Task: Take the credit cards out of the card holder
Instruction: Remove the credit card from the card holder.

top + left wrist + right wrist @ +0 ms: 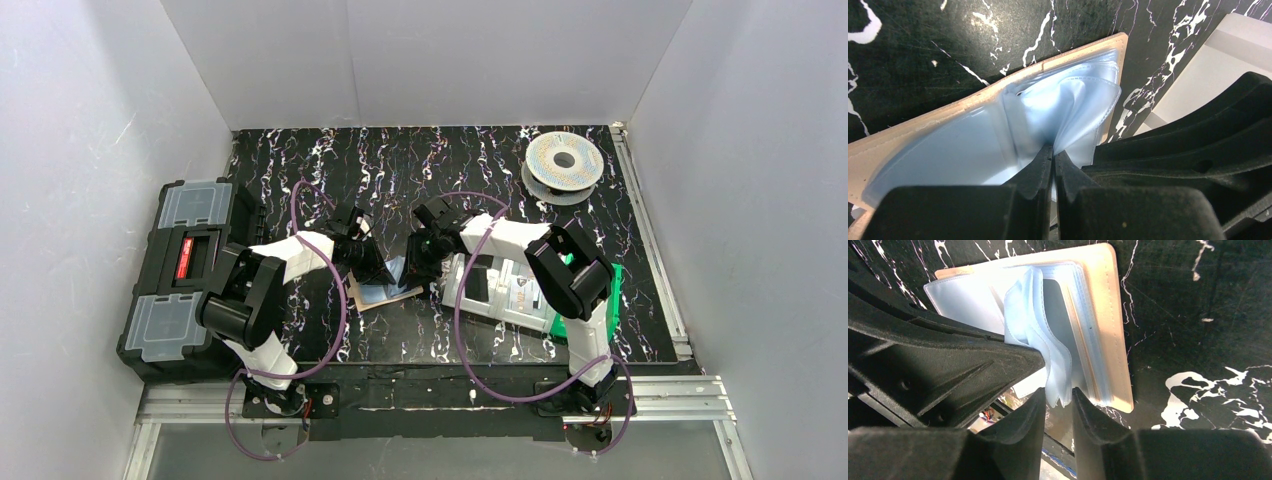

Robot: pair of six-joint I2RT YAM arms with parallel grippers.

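1. The card holder [1108,315] lies open between both arms, no cards visible inside.
2. The left gripper [1053,155] is clamped on the clear sleeves [1083,110].
3. The right gripper [1057,400] is partly open around the sleeve edges, gripping nothing.
4. Next, probably: turn a sleeve page.

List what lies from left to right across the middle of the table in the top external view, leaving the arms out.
black toolbox → card holder → white compartment tray → green bin. The spool at the back overlaps tray and bin sideways, so it is left out.
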